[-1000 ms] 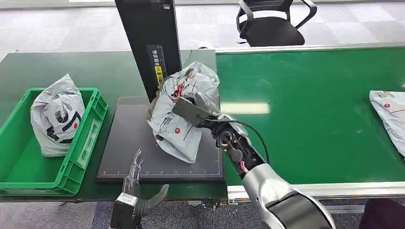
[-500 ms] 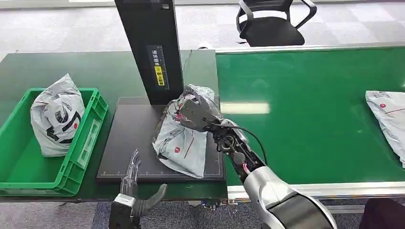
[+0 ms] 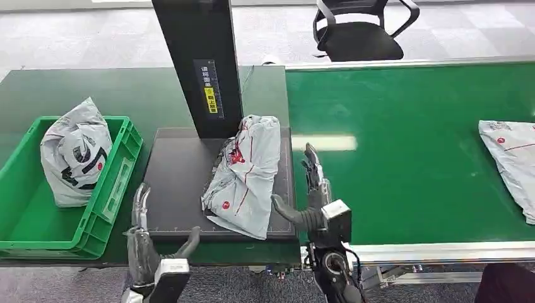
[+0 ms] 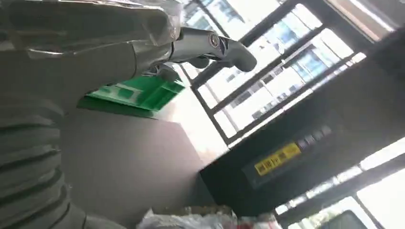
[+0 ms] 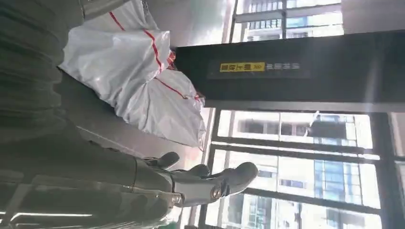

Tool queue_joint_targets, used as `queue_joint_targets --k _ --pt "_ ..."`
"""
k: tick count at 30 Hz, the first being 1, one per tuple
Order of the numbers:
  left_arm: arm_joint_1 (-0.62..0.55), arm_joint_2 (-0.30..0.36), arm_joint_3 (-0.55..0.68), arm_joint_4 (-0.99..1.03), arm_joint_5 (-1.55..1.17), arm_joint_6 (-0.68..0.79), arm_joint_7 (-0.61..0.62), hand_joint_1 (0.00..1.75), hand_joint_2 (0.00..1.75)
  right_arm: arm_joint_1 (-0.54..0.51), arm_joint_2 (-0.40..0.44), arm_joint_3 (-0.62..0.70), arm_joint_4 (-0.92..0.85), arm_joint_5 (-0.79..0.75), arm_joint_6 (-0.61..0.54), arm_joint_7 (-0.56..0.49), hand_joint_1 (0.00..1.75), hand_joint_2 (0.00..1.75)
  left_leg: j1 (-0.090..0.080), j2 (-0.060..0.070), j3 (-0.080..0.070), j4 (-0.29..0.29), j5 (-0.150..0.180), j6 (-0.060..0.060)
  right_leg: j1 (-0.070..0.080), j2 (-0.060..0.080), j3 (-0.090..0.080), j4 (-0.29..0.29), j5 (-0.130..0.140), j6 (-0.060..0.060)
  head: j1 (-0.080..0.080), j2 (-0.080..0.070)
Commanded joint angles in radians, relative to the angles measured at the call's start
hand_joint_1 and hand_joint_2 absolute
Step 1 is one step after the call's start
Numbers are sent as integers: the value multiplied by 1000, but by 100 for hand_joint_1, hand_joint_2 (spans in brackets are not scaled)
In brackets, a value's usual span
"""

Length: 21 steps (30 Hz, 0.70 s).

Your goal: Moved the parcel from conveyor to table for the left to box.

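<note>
A grey plastic parcel (image 3: 245,173) with red markings lies on the dark scale plate (image 3: 176,183) beside the black post (image 3: 200,63). The right wrist view has the parcel (image 5: 138,81) too. My right hand (image 3: 313,205) stands open at the plate's right edge, just clear of the parcel, fingers up. At the plate's front left corner my left hand (image 3: 148,243) is open and holds nothing. A green crate (image 3: 117,183) on the left contains another grey parcel (image 3: 74,151).
The green conveyor belt (image 3: 410,145) runs to the right and carries a further grey parcel (image 3: 511,161) near the right edge. A black office chair (image 3: 359,28) stands behind the belt. The post rises at the back of the plate.
My right hand has set the parcel down on the plate, let go and drawn back toward the front edge. My left hand has risen a little.
</note>
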Motion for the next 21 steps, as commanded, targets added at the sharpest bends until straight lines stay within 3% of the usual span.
queue_joint_targets --k 1,3,5,10,14,16,18,21 --pt "-338 -16 -144 517 -133 -47 118 0 175 96 -20 -19 -204 45 -16 39 0 175 -1 -10 0 -2 4 3 0 -10 3 -2 1 -3 0 0" --pt "-338 -16 -144 517 -133 -47 118 0 175 96 -20 -19 -204 45 -16 39 0 175 -1 -13 1 -2 5 4 0 -12 5 -4 1 -4 0 0" --pt "-334 -14 -144 516 -131 -45 116 0 175 97 -21 -20 -202 45 -16 40 0 175 -1 -5 2 -1 3 3 -1 -5 4 -1 2 -2 0 0" --pt "-328 -11 -146 508 -130 -47 115 0 175 97 -21 -21 -202 45 -17 39 0 175 0 -4 4 -1 2 2 0 -4 5 -1 2 -3 0 0" --pt "-523 -23 -169 848 -216 -92 203 0 175 125 -18 -10 -255 83 -35 36 0 175 0 -5 2 0 3 2 0 -5 4 -1 2 -3 0 0" --pt "-539 -26 -165 876 -211 -82 194 0 175 127 -19 -8 -259 83 -36 36 0 175 0 -10 1 -1 5 3 1 -10 4 -2 2 -4 0 0" --pt "-623 -35 -156 1007 -203 -111 190 0 175 133 -27 0 -280 89 -48 39 0 175 0 -6 1 -1 4 4 1 -6 4 -2 3 -4 0 0" --pt "-660 -27 -163 1061 -220 -161 234 0 175 127 -35 4 -280 86 -53 39 0 175 0 -7 1 0 4 3 1 -8 4 -1 3 -4 0 0"
